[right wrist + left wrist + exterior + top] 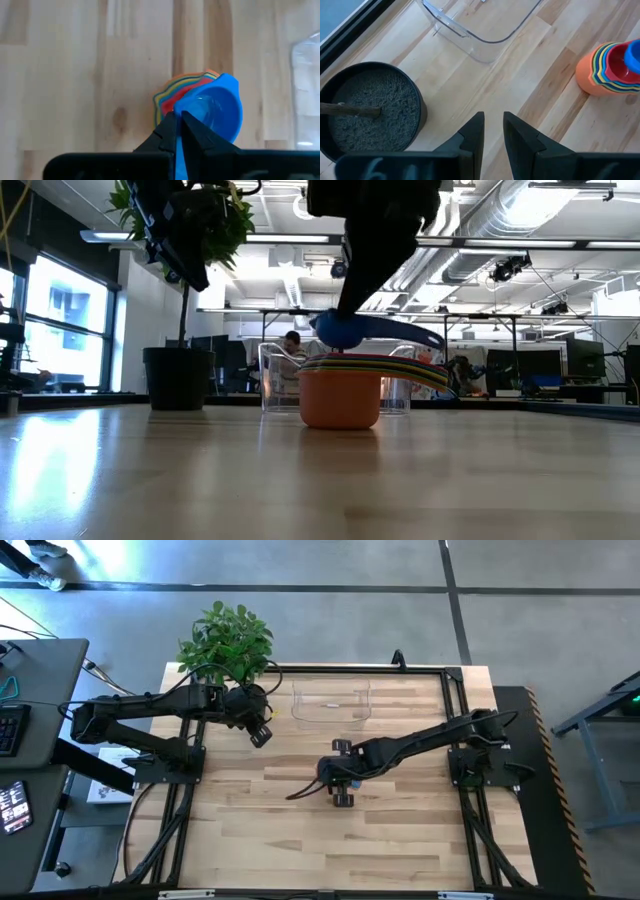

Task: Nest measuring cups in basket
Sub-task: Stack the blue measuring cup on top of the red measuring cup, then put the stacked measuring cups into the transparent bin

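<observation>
A stack of nested cups (340, 395), orange outermost with yellow, red and other colours inside, stands on its base on the table, in front of the clear basket (332, 718). It also shows in the left wrist view (600, 70). My right gripper (178, 120) is over the stack, shut on the blue cup (215, 107), which hangs just above the stack's rim (340, 330). I cannot tell whether the blue cup touches the stack. My left gripper (493, 131) waits at the table's far left (262, 733) by the plant pot, empty, its fingers a narrow gap apart. My right gripper pinches the blue cup's handle (179, 142) between its two fingers, close to the bowl. The fingers come from above, slanting down, and lie along the handle. The bowl sticks out past the fingertips, tilted, over the mouth of the stack.
A dark round plant pot (370, 110) with a leafy plant (228, 640) stands at the far left, next to the basket's left wall (465, 32). The stacked cups' handles (425, 370) fan out toward the table's right. Bare wood lies across the table's near half.
</observation>
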`<state>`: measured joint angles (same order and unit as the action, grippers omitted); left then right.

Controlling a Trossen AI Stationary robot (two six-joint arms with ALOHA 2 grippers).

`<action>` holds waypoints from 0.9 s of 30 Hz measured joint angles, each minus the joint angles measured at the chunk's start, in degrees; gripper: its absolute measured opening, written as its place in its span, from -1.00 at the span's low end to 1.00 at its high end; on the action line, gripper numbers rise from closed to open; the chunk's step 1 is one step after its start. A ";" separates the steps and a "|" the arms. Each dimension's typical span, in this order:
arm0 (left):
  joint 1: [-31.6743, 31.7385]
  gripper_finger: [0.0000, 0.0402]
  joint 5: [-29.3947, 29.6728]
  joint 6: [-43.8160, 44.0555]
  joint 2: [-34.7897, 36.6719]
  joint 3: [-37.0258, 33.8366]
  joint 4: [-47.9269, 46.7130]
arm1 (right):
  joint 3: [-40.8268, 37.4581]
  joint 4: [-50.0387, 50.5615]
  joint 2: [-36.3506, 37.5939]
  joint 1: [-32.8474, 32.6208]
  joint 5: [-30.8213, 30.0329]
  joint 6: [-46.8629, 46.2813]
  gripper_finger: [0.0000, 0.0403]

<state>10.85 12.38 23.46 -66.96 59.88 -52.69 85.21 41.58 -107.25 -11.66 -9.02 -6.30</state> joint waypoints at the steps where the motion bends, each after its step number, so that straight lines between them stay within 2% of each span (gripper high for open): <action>1: 0.00 -0.69 0.00 -0.01 0.00 0.00 -0.02 | 0.00 -0.05 -0.28 0.00 -0.85 0.30 -1.00; 9: -0.01 -0.69 -0.02 -0.23 0.00 0.00 -0.02 | 0.00 0.42 -0.45 0.39 -1.60 0.51 -1.00; 13: -0.02 -0.69 -0.02 -0.24 0.00 0.00 -0.02 | 0.00 0.47 -0.45 0.66 0.72 1.79 -0.97; 27: 0.00 -0.69 -0.04 -0.39 0.00 0.00 -0.02 | 0.00 0.57 -0.45 0.76 1.51 1.46 -0.67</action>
<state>10.85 12.34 23.07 -66.96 59.88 -52.71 85.21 42.14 -107.70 -10.90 -7.51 -4.84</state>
